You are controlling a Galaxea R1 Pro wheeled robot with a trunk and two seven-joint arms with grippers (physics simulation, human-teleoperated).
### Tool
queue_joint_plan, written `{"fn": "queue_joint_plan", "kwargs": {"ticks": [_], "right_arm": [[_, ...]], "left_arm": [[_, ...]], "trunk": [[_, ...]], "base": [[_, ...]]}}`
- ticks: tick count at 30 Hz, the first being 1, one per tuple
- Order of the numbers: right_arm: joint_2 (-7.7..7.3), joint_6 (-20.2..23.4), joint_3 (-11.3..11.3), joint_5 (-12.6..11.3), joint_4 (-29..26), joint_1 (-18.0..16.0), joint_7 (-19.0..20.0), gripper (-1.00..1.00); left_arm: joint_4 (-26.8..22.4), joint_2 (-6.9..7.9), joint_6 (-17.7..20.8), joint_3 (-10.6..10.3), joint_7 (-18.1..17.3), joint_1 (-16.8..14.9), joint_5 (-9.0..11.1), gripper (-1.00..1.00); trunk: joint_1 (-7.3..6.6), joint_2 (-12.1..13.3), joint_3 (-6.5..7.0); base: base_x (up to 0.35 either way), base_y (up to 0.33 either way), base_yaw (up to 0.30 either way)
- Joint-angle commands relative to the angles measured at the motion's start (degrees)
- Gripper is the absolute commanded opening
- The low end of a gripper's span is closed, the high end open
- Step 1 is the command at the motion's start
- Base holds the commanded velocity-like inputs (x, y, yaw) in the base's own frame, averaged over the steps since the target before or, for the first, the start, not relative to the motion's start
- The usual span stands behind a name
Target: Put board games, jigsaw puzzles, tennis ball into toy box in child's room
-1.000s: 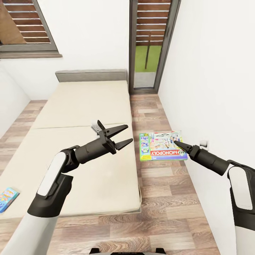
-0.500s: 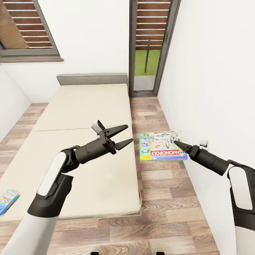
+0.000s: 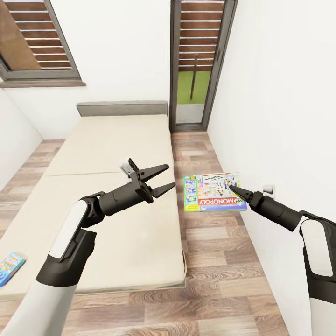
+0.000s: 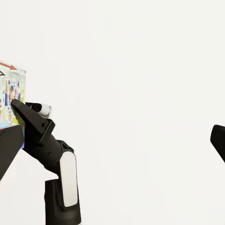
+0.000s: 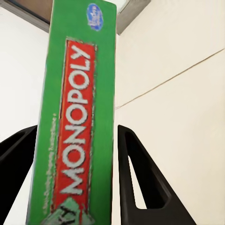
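the small blue board game (image 3: 9, 267) lies flat near the bed's (image 3: 112, 154) near left edge, well apart from both arms. the bed, beige with a grey headboard, runs back toward the white wall under a shuttered window (image 3: 32, 44). the left hand (image 3: 158, 179) hangs over the mattress with its fingers spread and nothing between them. to its right, the monopoly box (image 3: 213, 192) is held level above the wood-plank floor (image 3: 214, 280), between the bed and the right wall, well in front of the glass door (image 3: 198, 60). the right hand (image 3: 233, 189) pinches its edge; in the right wrist view the green edge (image 5: 77, 122) stands between the two black fingers (image 5: 140, 183).
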Motion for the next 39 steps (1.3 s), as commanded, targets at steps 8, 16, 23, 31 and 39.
{"fn": "queue_joint_plan", "kwargs": {"ticks": [8, 16, 23, 31, 39], "right_arm": [[0.01, 0.28, -0.08, 0.33, 0.0, -0.06, 0.41, -1.0], [0.01, 0.28, -0.08, 0.33, 0.0, -0.06, 0.42, -1.0], [0.03, 0.28, -0.04, 0.33, 0.0, -0.06, 0.42, -1.0], [0.01, 0.28, -0.05, 0.33, 0.0, -0.06, 0.42, -1.0], [0.01, 0.28, -0.03, 0.33, 0.0, -0.06, 0.42, -1.0]], "left_arm": [[0.0, 0.03, 0.07, -0.05, -0.05, -0.05, 0.0, 1.0], [0.0, 0.03, 0.06, -0.09, -0.04, -0.05, -0.02, 1.0], [0.0, 0.03, 0.06, -0.12, -0.04, -0.05, -0.06, 1.0], [0.0, 0.03, 0.06, -0.11, -0.03, -0.05, -0.08, 1.0], [0.0, 0.03, 0.06, -0.13, -0.03, -0.05, -0.06, 1.0]], "trunk": [[0.03, -0.09, 0.67], [0.03, -0.09, 1.41], [0.03, -0.09, 2.06], [0.03, -0.09, 2.81], [0.03, -0.09, 3.55]], "base": [[0.0, 0.0, 0.0], [0.0, 0.0, 0.0], [0.0, 0.0, 0.0], [0.0, 0.0, 0.0], [0.0, 0.0, 0.0]]}}
